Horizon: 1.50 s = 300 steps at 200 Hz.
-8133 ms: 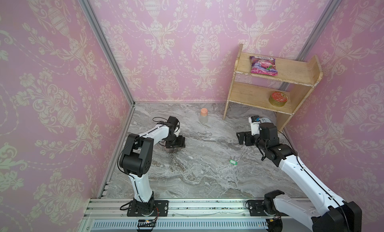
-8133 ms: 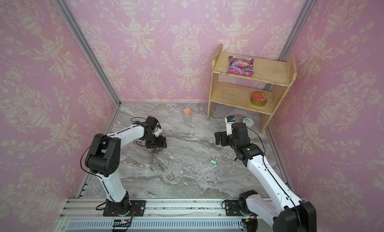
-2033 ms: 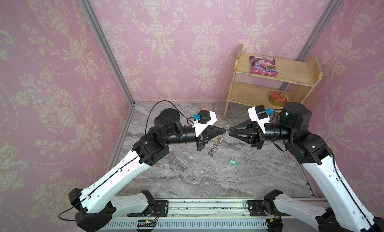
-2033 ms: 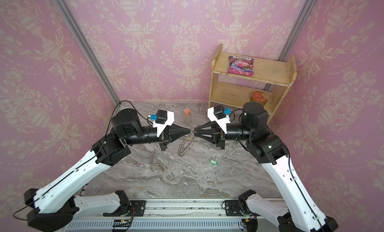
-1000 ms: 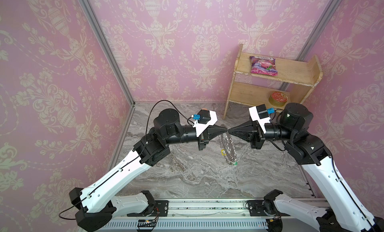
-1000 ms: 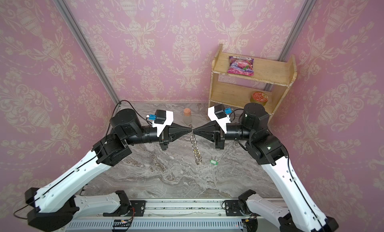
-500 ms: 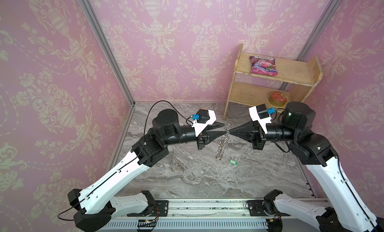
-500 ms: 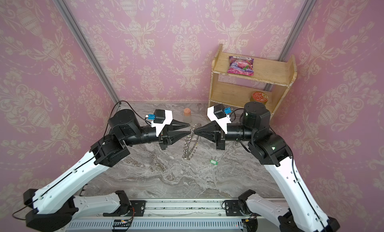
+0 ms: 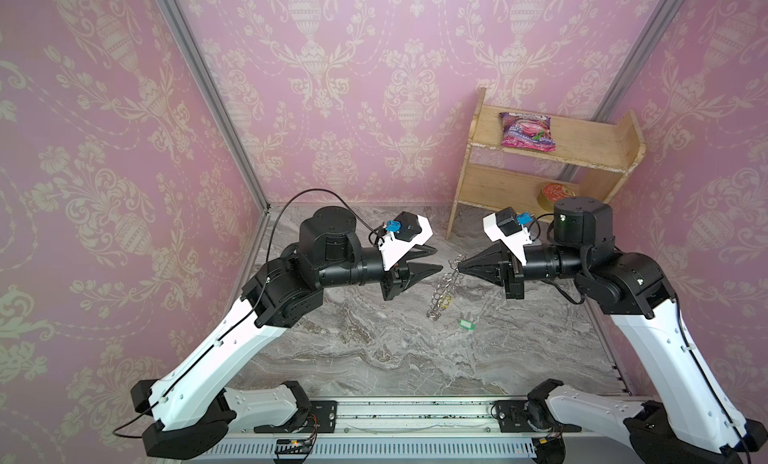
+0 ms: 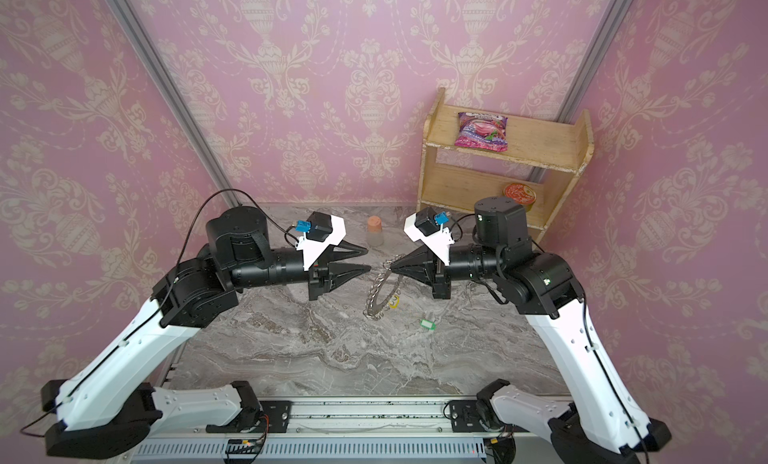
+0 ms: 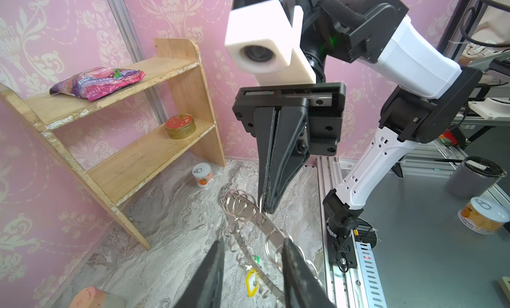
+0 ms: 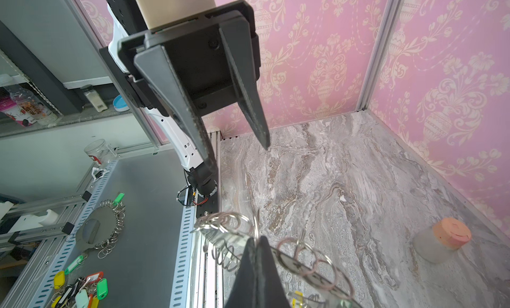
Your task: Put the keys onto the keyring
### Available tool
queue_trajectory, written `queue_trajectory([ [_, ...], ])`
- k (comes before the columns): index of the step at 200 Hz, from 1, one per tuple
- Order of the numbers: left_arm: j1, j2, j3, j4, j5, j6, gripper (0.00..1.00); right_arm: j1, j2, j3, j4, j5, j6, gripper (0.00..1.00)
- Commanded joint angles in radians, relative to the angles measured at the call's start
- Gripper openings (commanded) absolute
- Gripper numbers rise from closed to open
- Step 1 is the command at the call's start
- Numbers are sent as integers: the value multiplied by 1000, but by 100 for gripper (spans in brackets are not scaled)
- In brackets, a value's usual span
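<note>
Above the marble floor (image 9: 374, 349), right tool (image 9: 459, 268) clamped on keyring (image 9: 444, 287) top rim, left tool (image 9: 439, 258) parted, empty, small gap between

Both top views sit high above the rail edge farthest from the wooden shelf (image 9: 498, 187). They look steeply down across the marble floor (image 9: 374, 358) toward it from well back, and share nearly the whole scene. The left wrist camera looks toward the shelf from close range, past the right gripper (image 11: 269, 207). The right wrist camera looks away from the shelf, toward the left gripper (image 12: 239, 157). All four views take in the keyring (image 9: 448, 285), and both wrist cameras are very near it.
</note>
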Motion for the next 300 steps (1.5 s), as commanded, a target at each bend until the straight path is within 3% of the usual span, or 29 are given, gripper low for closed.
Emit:
queue_trajectory([
  [1,-7,29,28,-55,51,17,35,13,1,45,-16,-4,-23,0],
  [41,-7,44,31,-9,71,19,30,21,5,42,-20,-1,-22,0],
  [103,-7,81,69,-29,126,8,13,24,10,35,-5,1,-22,0],
  [199,-7,105,74,-40,140,3,9,23,14,30,10,-7,-14,0],
  [300,-7,113,77,-66,156,-14,14,24,2,24,38,2,-3,0],
])
